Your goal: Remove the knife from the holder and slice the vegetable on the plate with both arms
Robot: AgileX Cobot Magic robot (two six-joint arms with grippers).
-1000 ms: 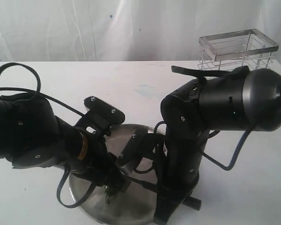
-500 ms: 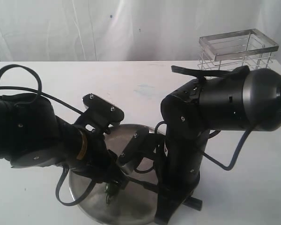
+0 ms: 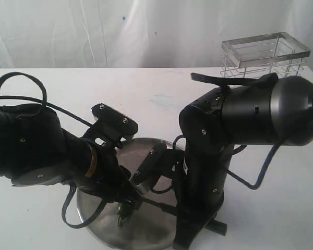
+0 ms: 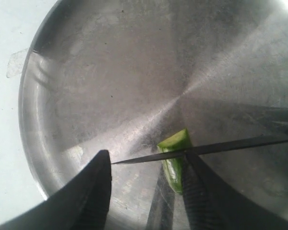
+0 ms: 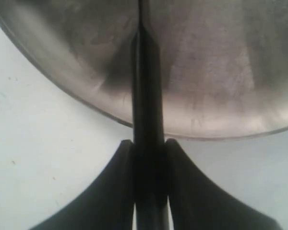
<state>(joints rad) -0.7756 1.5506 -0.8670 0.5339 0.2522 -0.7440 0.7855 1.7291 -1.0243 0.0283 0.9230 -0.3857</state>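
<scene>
Over the plate [image 5: 240, 91], the right gripper [image 5: 146, 158] clamps the knife [image 5: 146, 120].

I find no legible text, label, brand, number or sign in any view. My arms show no readable lettering.

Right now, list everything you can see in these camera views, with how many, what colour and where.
plate: one, shiny steel, on the table's near edge under both arms.
vegetable: one piece, green, on the plate beside a left finger.
knife: one, dark blade, black handle, blade lying across the vegetable.
holder: one, silver wire, far right of the table.
table: one, white.
left hand: one, black, open, straddling the vegetable.
right hand: one, black, shut on the knife handle.
</scene>
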